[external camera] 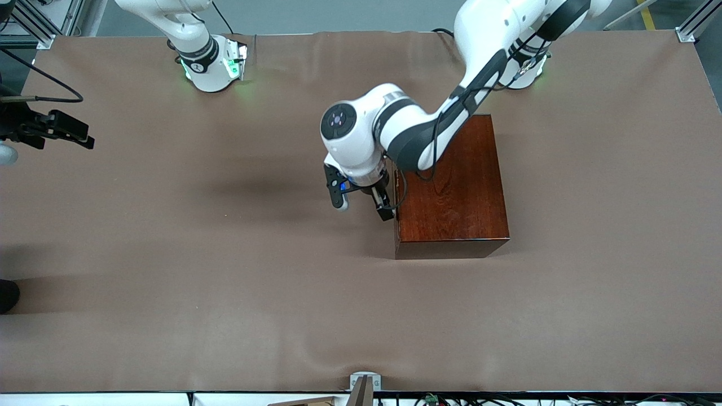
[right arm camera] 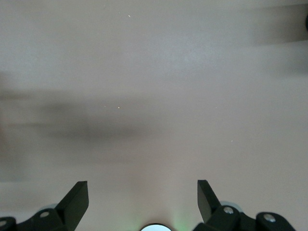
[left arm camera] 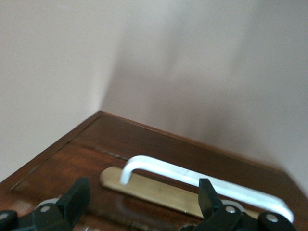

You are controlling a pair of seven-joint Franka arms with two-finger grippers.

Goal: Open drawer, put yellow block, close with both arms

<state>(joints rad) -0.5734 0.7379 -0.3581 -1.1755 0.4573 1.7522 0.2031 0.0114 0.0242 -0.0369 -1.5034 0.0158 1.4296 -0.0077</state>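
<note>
Left claw [left arm camera: 139, 204] is hanging wide open, empty, drawing away from the shut drawer's handle [left arm camera: 202, 180]. Right claw [right arm camera: 142, 199] is waiting open, empty, over bare surface [external camera: 169, 254].

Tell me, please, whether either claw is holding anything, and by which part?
Nothing is held: the left claw stands open before the drawer's handle, and the right claw is open too.

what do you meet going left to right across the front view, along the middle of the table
right gripper waiting open at the table's edge → bare table → left gripper, open at the box's drawer face → dark wooden box → bare table again
</note>
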